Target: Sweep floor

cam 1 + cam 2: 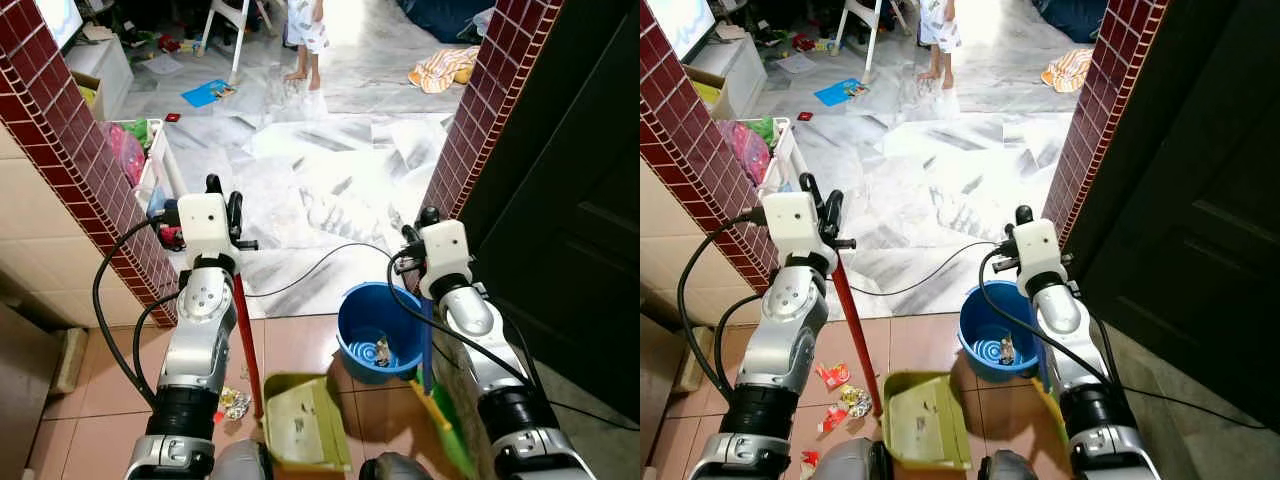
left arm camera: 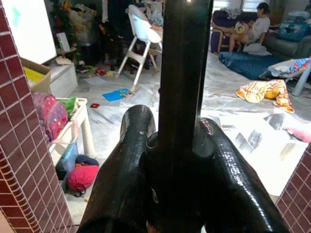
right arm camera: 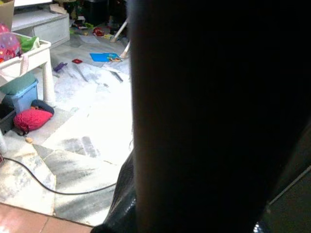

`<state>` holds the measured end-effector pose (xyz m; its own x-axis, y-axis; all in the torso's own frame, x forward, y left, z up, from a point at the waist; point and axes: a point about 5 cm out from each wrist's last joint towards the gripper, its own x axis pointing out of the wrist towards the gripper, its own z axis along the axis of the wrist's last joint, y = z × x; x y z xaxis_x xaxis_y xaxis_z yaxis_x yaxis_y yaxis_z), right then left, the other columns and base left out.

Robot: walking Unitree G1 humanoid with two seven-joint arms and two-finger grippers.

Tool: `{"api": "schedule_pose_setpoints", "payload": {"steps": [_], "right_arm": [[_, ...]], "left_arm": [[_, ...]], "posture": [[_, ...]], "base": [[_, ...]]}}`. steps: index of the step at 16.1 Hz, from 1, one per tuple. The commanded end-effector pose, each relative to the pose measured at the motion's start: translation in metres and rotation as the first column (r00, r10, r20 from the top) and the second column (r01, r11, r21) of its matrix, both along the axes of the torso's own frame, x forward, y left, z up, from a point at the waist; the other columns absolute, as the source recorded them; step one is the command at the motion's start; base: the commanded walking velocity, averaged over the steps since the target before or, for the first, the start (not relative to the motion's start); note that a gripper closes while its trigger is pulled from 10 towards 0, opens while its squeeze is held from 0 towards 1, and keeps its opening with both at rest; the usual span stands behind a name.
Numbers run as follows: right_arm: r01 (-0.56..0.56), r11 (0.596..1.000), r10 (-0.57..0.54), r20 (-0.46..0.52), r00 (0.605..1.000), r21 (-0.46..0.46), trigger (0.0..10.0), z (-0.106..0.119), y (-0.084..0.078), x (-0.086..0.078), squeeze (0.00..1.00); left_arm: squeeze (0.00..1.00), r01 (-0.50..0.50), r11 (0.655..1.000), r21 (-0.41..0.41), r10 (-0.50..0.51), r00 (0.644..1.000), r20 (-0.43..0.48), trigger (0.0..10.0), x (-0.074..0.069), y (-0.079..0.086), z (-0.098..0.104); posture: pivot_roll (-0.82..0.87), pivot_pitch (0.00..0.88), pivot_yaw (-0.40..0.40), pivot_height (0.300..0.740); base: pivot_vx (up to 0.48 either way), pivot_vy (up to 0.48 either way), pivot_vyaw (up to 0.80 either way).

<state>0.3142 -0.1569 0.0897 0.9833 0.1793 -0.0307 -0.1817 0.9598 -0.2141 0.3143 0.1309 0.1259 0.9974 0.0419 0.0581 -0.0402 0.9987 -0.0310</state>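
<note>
On the left we see a red brick pillar (image 1: 60,140), and beside it our left pincer (image 2: 165,160) is closed around the red dustpan handle (image 1: 246,340), which goes down to the pan on the tile floor (image 1: 290,345). Candy wrappers (image 1: 840,395) lie there, next to the green dustpan (image 1: 300,420). Just right of it the blue bucket (image 1: 350,320) holds some small scraps. Our right pincer (image 1: 430,225) is above the bucket; we cannot tell how its fingers stand. Between the pillars the marble floor (image 1: 320,170) is open, with a black cable (image 1: 320,265) across it and a person (image 1: 305,35) far behind.

lived-in home, toy-strewn marble floor (image 1: 330,170), white high chair (image 2: 141,36), sofa (image 2: 291,41)
</note>
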Motion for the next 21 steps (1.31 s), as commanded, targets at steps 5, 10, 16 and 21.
{"api": "schedule_pose_setpoints", "payload": {"steps": [5,10,16,21], "right_arm": [[-0.042,0.998,0.041,0.042,0.998,0.040,10.0,0.014,0.011,0.001,0.00],[-0.072,0.995,0.072,0.007,0.997,0.076,10.0,0.003,0.023,-0.010,0.00],[-0.050,0.995,0.051,-0.016,0.999,0.083,10.0,-0.001,0.020,-0.018,0.00],[-0.060,0.995,0.062,-0.015,0.998,0.077,10.0,0.000,0.024,-0.021,0.00]], "left_arm": [[0.00,0.016,1.000,-0.012,-0.016,1.000,0.020,10.0,-0.004,-0.006,0.004],[0.00,0.019,0.999,-0.030,-0.020,1.000,-0.019,10.0,-0.015,-0.006,-0.003],[0.00,0.114,0.993,-0.015,-0.114,0.993,-0.034,10.0,-0.023,-0.020,0.001],[0.00,0.130,0.991,-0.029,-0.131,0.991,-0.039,10.0,-0.022,-0.024,0.004]], "posture": [[-0.06,0.000,0.000,0.740],[-0.04,0.000,0.012,0.740],[-0.02,0.020,0.022,0.740],[-0.04,0.036,0.029,0.740]], "base": [[-0.112,0.000,0.00],[-0.286,0.000,0.00],[-0.269,0.000,0.00],[-0.102,0.000,0.00]]}}
